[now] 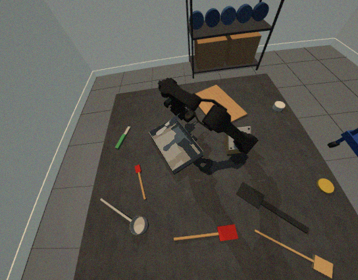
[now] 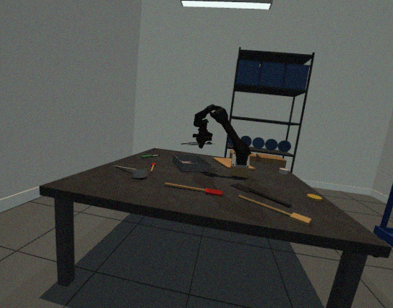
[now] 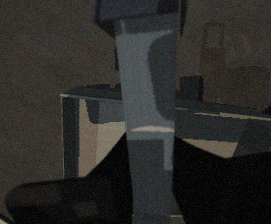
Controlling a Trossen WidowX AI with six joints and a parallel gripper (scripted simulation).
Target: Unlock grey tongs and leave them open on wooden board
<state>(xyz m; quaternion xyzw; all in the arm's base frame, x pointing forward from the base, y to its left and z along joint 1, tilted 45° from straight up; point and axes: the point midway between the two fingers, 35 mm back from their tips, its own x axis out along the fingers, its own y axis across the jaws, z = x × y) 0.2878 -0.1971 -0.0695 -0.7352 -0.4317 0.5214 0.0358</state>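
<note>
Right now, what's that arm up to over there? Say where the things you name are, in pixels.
The arm's gripper (image 1: 188, 116) (image 2: 201, 146) (image 3: 142, 135) is shut on the grey tongs (image 2: 188, 144) (image 3: 148, 90), holding them level in the air, clear of the roasting tin (image 1: 174, 171) (image 2: 192, 166) (image 3: 71, 135). They aren't tips-down, and they aren't on the wooden board (image 1: 222, 98) (image 2: 222, 161) yet. I can't tell whether the lock has released.
</note>
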